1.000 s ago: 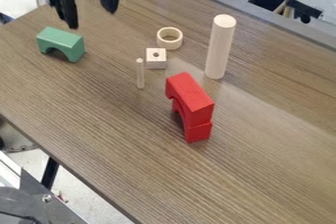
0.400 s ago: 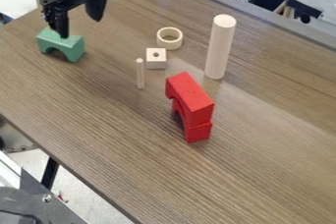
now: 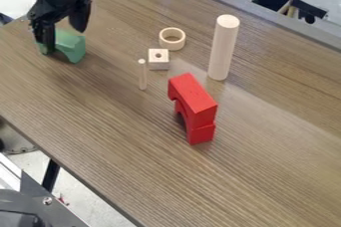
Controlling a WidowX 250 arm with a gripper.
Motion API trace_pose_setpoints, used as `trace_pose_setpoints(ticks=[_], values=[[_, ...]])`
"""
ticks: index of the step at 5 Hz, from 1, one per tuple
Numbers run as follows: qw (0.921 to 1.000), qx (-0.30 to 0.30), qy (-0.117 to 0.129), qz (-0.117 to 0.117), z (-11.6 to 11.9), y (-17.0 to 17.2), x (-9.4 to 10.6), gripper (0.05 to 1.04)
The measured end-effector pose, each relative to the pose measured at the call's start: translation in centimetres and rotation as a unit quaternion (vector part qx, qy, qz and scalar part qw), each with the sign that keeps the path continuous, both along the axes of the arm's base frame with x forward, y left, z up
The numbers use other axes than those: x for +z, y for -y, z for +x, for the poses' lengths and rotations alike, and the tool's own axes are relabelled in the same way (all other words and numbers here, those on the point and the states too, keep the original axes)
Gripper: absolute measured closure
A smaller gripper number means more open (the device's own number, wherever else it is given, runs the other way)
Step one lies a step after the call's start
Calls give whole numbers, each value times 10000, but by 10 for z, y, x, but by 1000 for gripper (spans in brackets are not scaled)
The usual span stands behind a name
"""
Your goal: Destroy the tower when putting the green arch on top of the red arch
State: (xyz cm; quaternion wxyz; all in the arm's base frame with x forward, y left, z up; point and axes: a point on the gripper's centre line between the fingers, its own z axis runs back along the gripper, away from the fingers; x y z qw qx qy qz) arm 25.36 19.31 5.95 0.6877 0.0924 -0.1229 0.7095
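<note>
Placement stage not begun. The gripper (image 3: pixel 65 41) stands with its fingers wide apart at the green arch (image 3: pixel 73 47), one finger in front of the block's left end; no closed grip is evident. The green arch rests on the table (image 3: pixel 100 136), well apart from the red arch (image 3: pixel 193 96), which sits atop a second red block (image 3: pixel 201 135). The tower is intact. Grasping, lifting, carrying, placing on the red arch and the toppling presumably all remain.

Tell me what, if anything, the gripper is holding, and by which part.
Nothing looks held: the gripper is at the green arch with its fingers spread apart, and the arch sits on the table.
</note>
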Motion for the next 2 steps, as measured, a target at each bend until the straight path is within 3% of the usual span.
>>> trace_pose_setpoints(ticks=[2], values=[[9995,203,-166,-163,2,-10,-29,118]])
